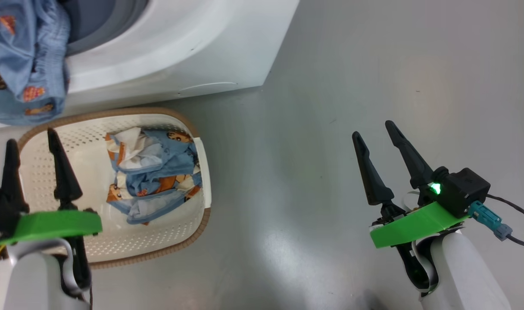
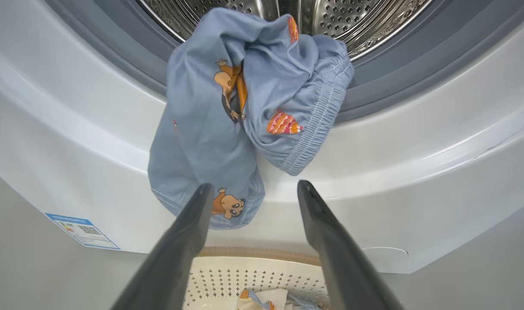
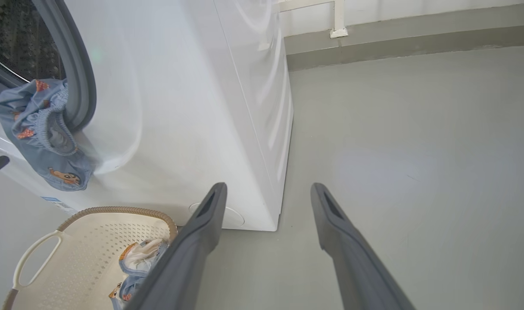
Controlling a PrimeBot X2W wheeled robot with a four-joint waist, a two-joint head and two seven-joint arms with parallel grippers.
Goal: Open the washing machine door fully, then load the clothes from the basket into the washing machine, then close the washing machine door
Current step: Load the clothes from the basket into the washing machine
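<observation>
Clothes (image 1: 152,172) lay in the basket (image 1: 171,241), just right of the open, empty left gripper (image 1: 30,137); the right gripper (image 1: 372,129), also open, hung well apart.

Glossy grey floor (image 1: 331,86), darker grey skirting (image 3: 417,38) along a pale wall (image 3: 417,6), white bracket (image 3: 338,17) on it

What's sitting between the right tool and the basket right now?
Nothing stands there: in the head view, a bare stretch of grey floor separates the open right tool from the basket.
</observation>
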